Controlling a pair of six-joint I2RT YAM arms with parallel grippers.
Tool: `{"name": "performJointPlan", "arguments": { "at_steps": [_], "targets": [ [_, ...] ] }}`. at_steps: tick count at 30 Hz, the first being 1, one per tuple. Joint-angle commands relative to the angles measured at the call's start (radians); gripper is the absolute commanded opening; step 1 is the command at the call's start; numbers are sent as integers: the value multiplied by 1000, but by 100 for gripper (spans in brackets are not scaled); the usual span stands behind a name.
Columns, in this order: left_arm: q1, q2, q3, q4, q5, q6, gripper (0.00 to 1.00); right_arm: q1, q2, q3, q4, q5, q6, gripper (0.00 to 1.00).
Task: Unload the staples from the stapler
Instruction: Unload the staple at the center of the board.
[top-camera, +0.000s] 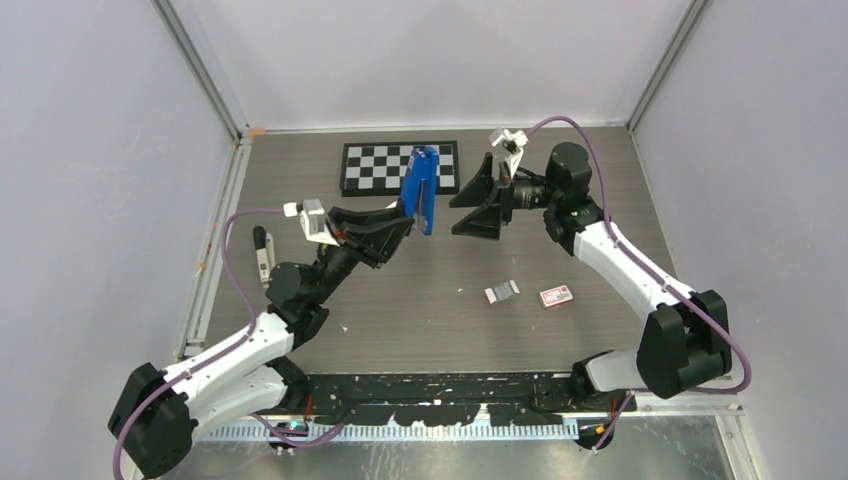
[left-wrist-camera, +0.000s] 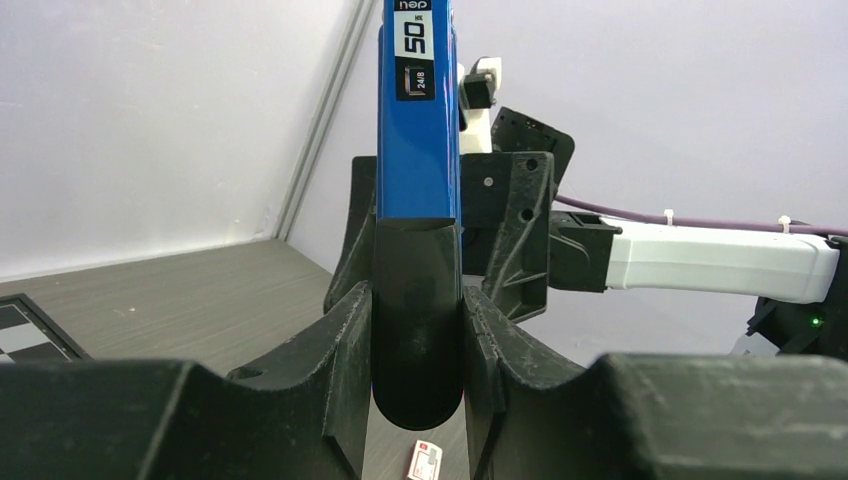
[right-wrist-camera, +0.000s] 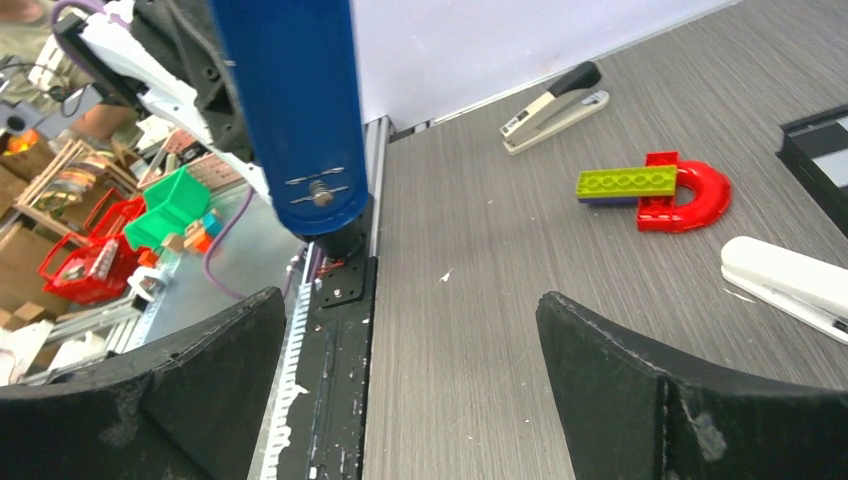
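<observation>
The blue stapler (top-camera: 424, 188) stands upright above the table, its dark rounded lower end clamped between the fingers of my left gripper (top-camera: 405, 222). In the left wrist view the stapler (left-wrist-camera: 418, 120) rises out of the shut gripper (left-wrist-camera: 417, 300), a "50" label near its top. My right gripper (top-camera: 470, 205) hangs just right of the stapler, open and holding nothing. From the right wrist the stapler's blue end (right-wrist-camera: 290, 100) sits up and left of the gripper's wide gap (right-wrist-camera: 410, 305). No staples show on the stapler.
A checkerboard (top-camera: 400, 165) lies at the back. A small grey strip (top-camera: 502, 291) and a red-and-white box (top-camera: 556, 296) lie mid-table. Also on the table are a black-and-white stapler (right-wrist-camera: 553, 107), a white stapler (right-wrist-camera: 785, 285) and red and green bricks (right-wrist-camera: 660, 188).
</observation>
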Motion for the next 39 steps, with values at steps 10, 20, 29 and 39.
{"name": "performJointPlan", "arguments": {
  "at_steps": [10, 20, 29, 39],
  "targets": [
    [3, 85, 32, 227, 22, -99, 0, 132, 9, 108, 184, 14, 237, 100],
    [3, 110, 18, 286, 21, -130, 0, 134, 44, 126, 32, 114, 124, 100],
    [3, 140, -6, 333, 14, -156, 0, 135, 89, 89, 364, 39, 382, 79],
    [14, 171, -65, 365, 36, -104, 0, 114, 110, 71, 162, -10, 191, 14]
  ]
}}
